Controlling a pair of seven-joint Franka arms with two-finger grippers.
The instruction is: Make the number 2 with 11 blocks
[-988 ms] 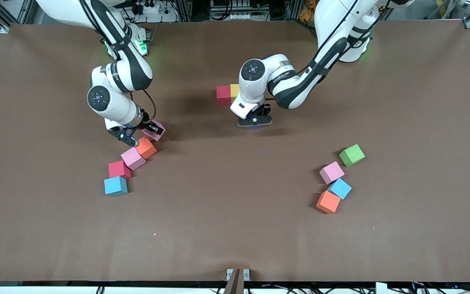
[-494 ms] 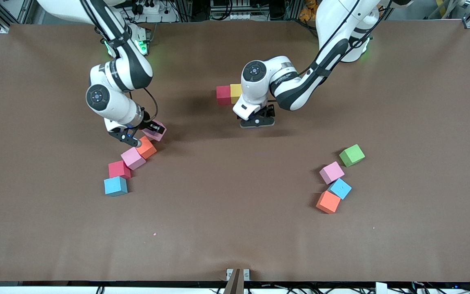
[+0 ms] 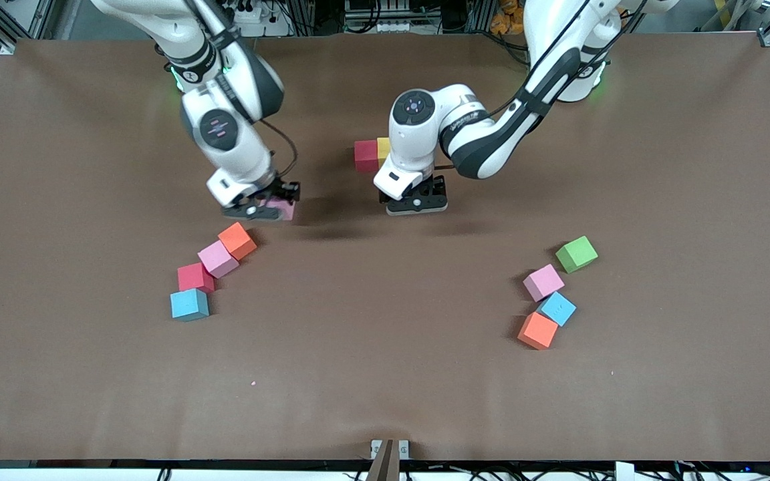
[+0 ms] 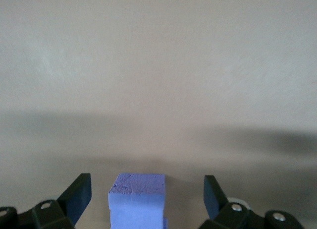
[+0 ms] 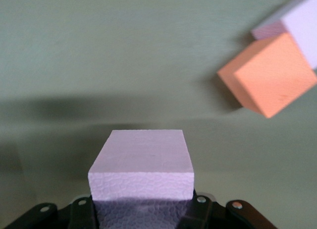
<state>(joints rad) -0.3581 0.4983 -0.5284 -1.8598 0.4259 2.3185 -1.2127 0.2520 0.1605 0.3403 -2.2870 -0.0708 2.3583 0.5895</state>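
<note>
Building number 2's upper rows: left tool (image 3: pixel 416 204) spread apart well above a purple block (image 4: pixel 136 199) set beside the red (image 3: pixel 365 155) and yellow (image 3: pixel 383 147) blocks, right tool (image 3: pixel 259 210) clamped on a pink block (image 5: pixel 142 171), next needing placement alongside.

Pink block (image 5: pixel 141 164) matte grainy foam; table (image 3: pixel 385 374) matte brown cloth.
</note>
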